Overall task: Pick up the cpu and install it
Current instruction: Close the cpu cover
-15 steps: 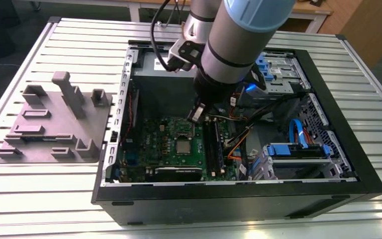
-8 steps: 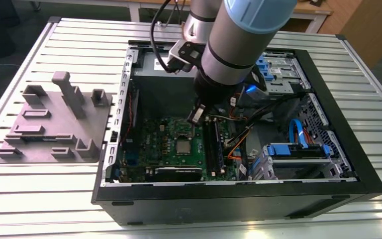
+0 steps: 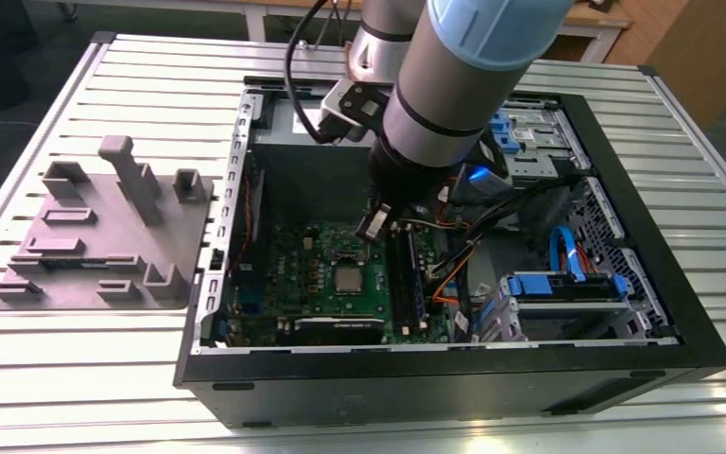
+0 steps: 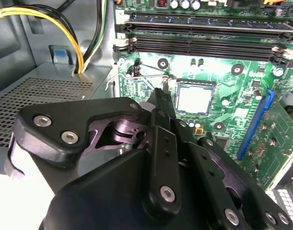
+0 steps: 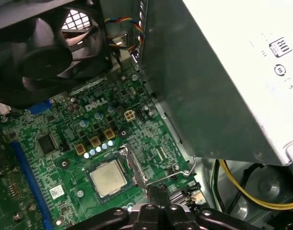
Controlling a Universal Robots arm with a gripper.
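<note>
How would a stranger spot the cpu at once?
Look inside the open black computer case at the green motherboard. Near its middle sits the cpu, a small flat square. Its plain silvery-grey metal top sets it apart from the long black slots beside it.

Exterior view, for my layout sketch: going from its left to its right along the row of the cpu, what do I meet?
Grey fixture plate → cpu → orange cables → blue drive caddy.
</note>
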